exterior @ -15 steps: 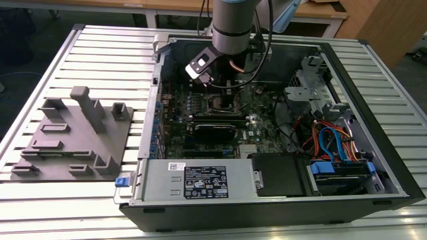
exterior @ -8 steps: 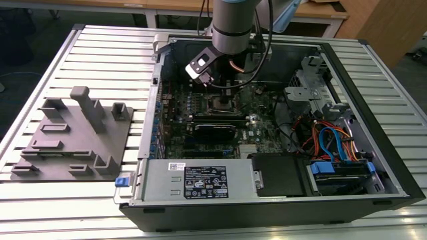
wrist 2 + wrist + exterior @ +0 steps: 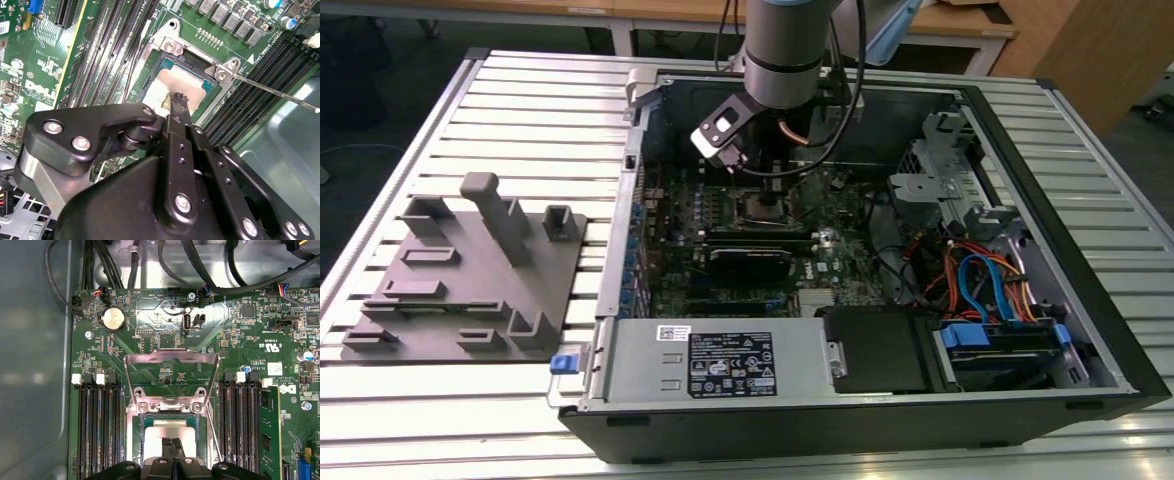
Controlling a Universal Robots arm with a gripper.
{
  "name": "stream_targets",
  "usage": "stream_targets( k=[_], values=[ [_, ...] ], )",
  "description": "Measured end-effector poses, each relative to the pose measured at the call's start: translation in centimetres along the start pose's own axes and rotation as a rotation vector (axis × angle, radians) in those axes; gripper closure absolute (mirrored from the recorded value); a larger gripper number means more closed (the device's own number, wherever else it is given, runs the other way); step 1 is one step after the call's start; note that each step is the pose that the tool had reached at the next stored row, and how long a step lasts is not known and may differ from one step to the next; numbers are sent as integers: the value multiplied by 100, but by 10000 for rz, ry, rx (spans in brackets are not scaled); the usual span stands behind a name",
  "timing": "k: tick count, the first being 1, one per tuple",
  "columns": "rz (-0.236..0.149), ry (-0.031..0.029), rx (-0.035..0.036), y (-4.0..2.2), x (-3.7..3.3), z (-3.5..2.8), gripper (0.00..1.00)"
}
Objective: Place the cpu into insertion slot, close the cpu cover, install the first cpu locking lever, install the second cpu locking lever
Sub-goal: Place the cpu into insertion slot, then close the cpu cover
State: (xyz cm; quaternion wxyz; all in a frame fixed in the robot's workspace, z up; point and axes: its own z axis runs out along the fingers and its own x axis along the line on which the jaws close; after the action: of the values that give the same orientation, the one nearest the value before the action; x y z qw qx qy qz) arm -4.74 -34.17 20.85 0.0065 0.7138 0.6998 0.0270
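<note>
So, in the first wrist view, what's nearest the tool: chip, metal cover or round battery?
1. Chip, in its socket, right beneath the tool.
2. Metal cover, flipped open just beyond the socket.
3. Round battery, farthest, across the green board.

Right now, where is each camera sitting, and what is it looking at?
Exterior view: off the arm, above, looking down into the open computer case; the gripper reaches in.
First wrist view: on the arm, facing the open cpu cover; gripper tips show.
Second wrist view: on the arm, looking slantwise past the gripper's black links.
Both wrist views share the cpu in the insertion slot.
</note>
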Motion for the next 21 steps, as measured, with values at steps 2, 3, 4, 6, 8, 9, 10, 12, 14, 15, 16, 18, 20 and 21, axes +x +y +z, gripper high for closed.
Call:
stream_targets(
  k=[2, 3, 4, 6, 8, 9, 10, 12, 14, 15, 16, 18, 20, 21],
  values=[
    [0, 0, 5, 0, 0, 0, 89],
    [0, -1, 10, 0, 0, 0, 89],
    [0, -1, 10, 0, 0, 0, 89],
    [0, 0, 11, 0, 0, 0, 89],
    [0, 0, 11, 0, 0, 0, 89],
    [0, 0, 11, 0, 0, 0, 89],
    [0, 0, 12, 0, 0, 0, 89],
    [0, 1, 12, 0, 0, 0, 89],
    [0, -1, 17, 1, 0, -15, 89],
    [1, -1, 21, 2, 1, -27, 89],
    [1, -1, 27, 3, 1, -39, 89],
    [1, -1, 44, 5, 2, -63, 89],
    [2, -1, 66, 9, 3, -83, 89],
    [2, -1, 81, 11, 3, -88, 89]
  ],
)
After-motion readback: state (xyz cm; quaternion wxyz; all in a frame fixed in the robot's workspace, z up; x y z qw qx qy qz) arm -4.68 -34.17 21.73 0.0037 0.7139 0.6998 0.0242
